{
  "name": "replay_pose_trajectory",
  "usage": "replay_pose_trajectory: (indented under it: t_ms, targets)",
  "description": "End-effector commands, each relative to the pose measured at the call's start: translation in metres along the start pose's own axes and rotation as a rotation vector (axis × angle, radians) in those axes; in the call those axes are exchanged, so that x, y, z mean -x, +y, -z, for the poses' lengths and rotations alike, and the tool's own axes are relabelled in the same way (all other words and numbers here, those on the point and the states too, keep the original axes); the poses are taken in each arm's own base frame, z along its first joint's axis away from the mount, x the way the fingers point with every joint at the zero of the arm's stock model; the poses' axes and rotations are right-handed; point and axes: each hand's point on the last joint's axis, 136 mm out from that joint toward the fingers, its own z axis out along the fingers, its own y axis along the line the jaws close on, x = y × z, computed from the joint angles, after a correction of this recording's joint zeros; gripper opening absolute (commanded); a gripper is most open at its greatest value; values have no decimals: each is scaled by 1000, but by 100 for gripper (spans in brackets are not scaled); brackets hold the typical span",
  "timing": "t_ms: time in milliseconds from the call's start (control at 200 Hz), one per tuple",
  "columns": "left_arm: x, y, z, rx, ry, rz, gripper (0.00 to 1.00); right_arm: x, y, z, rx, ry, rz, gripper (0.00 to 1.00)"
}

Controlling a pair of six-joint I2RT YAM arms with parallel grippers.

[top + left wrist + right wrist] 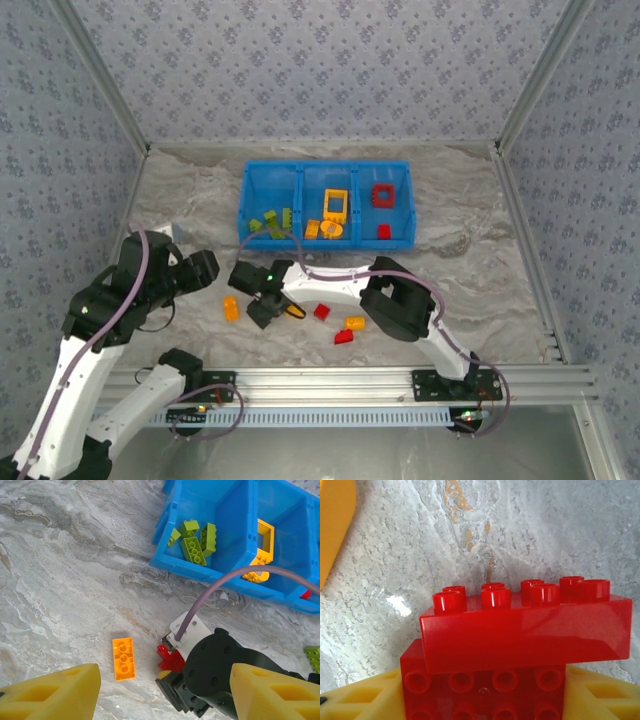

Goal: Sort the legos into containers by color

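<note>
From above, the blue bin [325, 167] stands at the far middle of the table [480, 280]. Its left compartment holds green legos [272, 222], the middle one yellow legos [333, 207], and the right one red legos [383, 196]. Bare marble runs from either end of the bin out to the side walls. The right gripper [266, 305] reaches left across the near floor, between an orange brick [231, 308] and a loose red piece [321, 311]. A yellow piece [355, 323] and a red wedge [344, 337] lie near its forearm. The left gripper [205, 268] hangs just to its left, close by.

From the left wrist, the left gripper [165, 690] is spread wide over the marble with nothing between its fingers. The orange brick [123, 658] lies flat, apart from the right gripper's black body, where a red brick [170, 659] pokes out. Free marble separates them from the bin's near wall [200, 572].

From the right wrist, the right gripper [482, 697] is closing on the red brick [485, 685], a yellow finger at each end. A second red brick [520, 630] rests against its far side, with open marble beyond.
</note>
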Motion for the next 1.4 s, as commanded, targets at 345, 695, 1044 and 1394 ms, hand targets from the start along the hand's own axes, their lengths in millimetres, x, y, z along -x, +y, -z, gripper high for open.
replay_pose_trajectory:
  t_ms: [345,695,1044,1394]
  targets:
    - [-69,-49,46,-380,329,57,70,-11,-50,87,-23,-140,-138,59]
    - [-40,-116,18,-589,336,60,69,-57,-184,176,-147,-257,-411,58]
    - [-58,-217,-35,-539,204,-196,67,-53,-329,144,-253,-197,-597,58]
    - [-68,-265,-50,-519,128,-322,66,-28,-390,83,-296,-70,-803,58]
